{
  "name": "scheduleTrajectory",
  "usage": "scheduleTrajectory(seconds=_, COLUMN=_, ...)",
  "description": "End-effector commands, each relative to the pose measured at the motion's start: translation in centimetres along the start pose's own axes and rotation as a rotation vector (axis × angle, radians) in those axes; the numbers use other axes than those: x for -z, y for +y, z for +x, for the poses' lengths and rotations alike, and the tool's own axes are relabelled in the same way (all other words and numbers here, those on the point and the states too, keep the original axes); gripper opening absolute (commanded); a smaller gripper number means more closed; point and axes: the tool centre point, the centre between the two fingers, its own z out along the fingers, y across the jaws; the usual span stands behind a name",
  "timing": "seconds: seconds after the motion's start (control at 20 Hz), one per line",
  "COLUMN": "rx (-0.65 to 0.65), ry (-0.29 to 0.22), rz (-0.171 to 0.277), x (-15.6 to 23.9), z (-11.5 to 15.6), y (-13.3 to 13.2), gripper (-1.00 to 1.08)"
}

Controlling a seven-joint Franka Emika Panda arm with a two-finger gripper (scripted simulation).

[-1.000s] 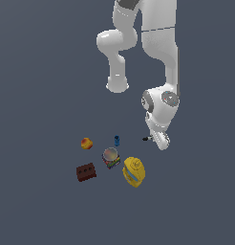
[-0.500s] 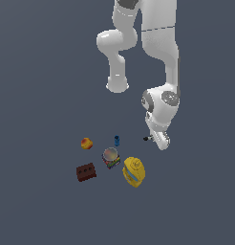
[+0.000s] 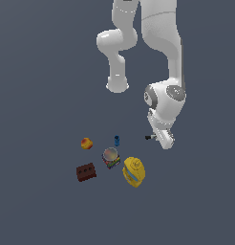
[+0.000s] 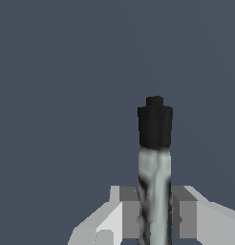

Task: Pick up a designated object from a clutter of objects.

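White arm (image 3: 162, 57) reached down on the exterior view's right; gripper (image 3: 163, 139) low, fingers unclear, dark marker (image 3: 150, 137) end poking out beside it. Apart to the left: ball (image 3: 86, 143), blue cylinder (image 3: 117, 140), can (image 3: 111, 157), brick (image 3: 86, 172), yellow bottle (image 3: 133, 172).

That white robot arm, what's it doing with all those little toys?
It is holding one thing away from the others. Its pincer is closed on a thin marker with a black end. The ball, brick, can, yellow bottle and tiny blue cylinder sit off to the exterior view's left, untouched.
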Motion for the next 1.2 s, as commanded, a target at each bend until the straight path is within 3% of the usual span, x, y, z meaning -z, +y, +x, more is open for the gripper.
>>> scheduleTrajectory(seconds=0.0, rx=-0.001, ry=0.001, rz=0.001, x=1.7, z=0.0, y=-0.7, gripper=-1.00)
scheduleTrajectory(seconds=1.15, rx=-0.002, ry=0.004, rz=0.001, x=22.9, z=0.3, y=-9.4, gripper=-1.00)
